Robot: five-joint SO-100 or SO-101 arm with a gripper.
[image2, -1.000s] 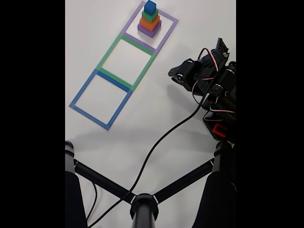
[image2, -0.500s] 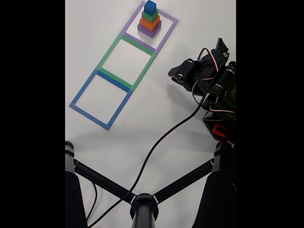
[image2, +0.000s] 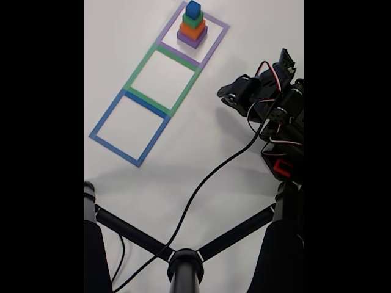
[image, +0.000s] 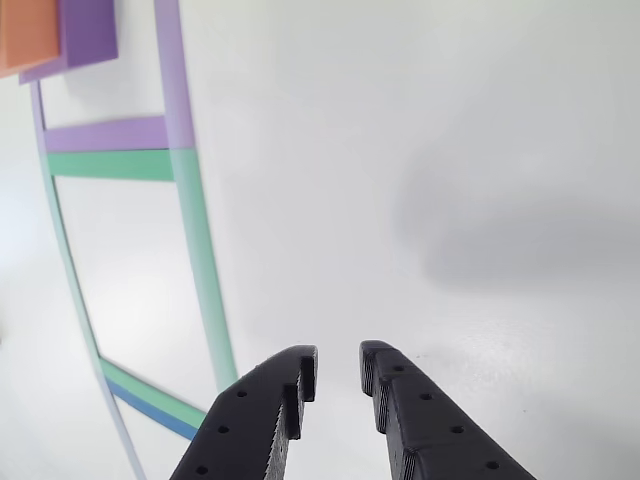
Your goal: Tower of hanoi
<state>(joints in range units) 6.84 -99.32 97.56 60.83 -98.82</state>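
White tabletop (image2: 201,152) fills most of what I get from the fixed view, and on it three taped squares run in a diagonal chain from the top centre down toward the left: a purple square (image2: 215,41) at the top, a green square (image2: 139,67) in the middle, and a blue square (image2: 109,114) at the lower end, each sharing an edge with its neighbour. The block tower sits inside the purple square, near the top centre of the frame: a purple block (image2: 191,40) at the base, an orange block (image2: 192,30) on it, a green block (image2: 193,21) above that, and a small blue block (image2: 193,8) on top.

My arm (image2: 282,131) is at the right edge of the fixed view, with the gripper (image2: 227,97) pointing left over bare table, well apart from the tower and to the right of the green square.

In the other view the gripper (image: 338,365) comes in from the bottom edge. Its two black fingers (image: 262,415) stand a small gap apart, with nothing between them, only white table beyond. The corner of the purple and orange blocks shows in the upper left of that frame, with the purple and green tape lines running down the left side.

A black cable (image2: 201,189) trails from the arm down to a black stand (image2: 183,265) at the bottom of the fixed view.
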